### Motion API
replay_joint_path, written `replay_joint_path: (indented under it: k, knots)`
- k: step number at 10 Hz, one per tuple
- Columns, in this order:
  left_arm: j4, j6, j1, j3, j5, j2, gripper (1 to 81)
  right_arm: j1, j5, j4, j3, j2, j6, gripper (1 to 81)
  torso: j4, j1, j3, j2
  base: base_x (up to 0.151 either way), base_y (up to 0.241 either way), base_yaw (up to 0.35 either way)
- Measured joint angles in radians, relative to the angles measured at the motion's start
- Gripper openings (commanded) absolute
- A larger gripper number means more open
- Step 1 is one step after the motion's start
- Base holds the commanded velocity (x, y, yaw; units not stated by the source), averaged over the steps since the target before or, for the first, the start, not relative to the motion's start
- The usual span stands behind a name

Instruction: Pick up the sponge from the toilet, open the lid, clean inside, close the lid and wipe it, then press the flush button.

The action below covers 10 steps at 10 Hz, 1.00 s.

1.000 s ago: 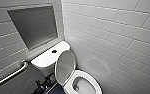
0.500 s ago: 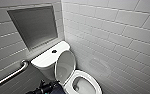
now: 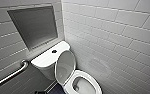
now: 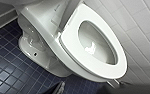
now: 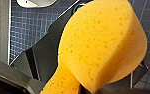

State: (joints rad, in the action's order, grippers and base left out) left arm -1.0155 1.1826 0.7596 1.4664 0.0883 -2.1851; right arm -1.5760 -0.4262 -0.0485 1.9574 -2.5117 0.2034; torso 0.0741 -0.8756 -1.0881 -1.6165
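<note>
The white toilet (image 3: 47,62) stands in the corner with its lid (image 3: 64,66) raised and leaning back toward the tank. The seat ring (image 3: 91,75) lies down over the bowl. The dark flush button (image 3: 54,51) sits in the middle of the tank top. The left wrist view looks down on the toilet (image 4: 38,47), its seat ring (image 4: 73,47) and the water in the bowl; my left gripper is open and holds nothing. My right gripper (image 5: 82,87) is shut on the orange-yellow sponge (image 5: 101,42), which bulges where it is pinched, above the blue floor.
A metal grab bar (image 3: 11,75) runs along the left wall below a recessed grey panel (image 3: 33,25). The white tiled wall (image 3: 116,37) stands close on the toilet's right. Dark blue tiles (image 4: 8,75) cover the floor around the base.
</note>
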Motion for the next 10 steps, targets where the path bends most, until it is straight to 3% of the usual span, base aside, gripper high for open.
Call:
replay_joint_path:
  k: [2,5,8,10]
  knots:
    - [-0.113,0.0,0.119,-0.034,0.048,0.02,81.1,0.001,0.0,0.0,0.0,-0.007,0.0,1.0,0.0,0.0,0.0,0.0,0.0,0.0,0.0]
    - [-0.197,0.0,0.27,-0.004,0.076,0.003,81.1,0.008,-0.002,0.0,0.0,-0.006,0.0,1.0,0.0,0.0,0.001,0.0,0.0,0.0,0.0]
    - [-0.206,0.0,0.333,0.019,0.103,-0.023,81.1,0.008,-0.002,0.0,0.001,-0.012,0.0,1.0,0.0,0.0,0.001,0.0,0.0,0.0,0.0]
    - [-0.18,-0.005,0.328,-0.02,0.209,-0.022,81.1,0.008,-0.002,0.0,0.001,-0.014,0.0,1.0,0.0,0.0,0.001,0.0,0.0,0.0,0.0]
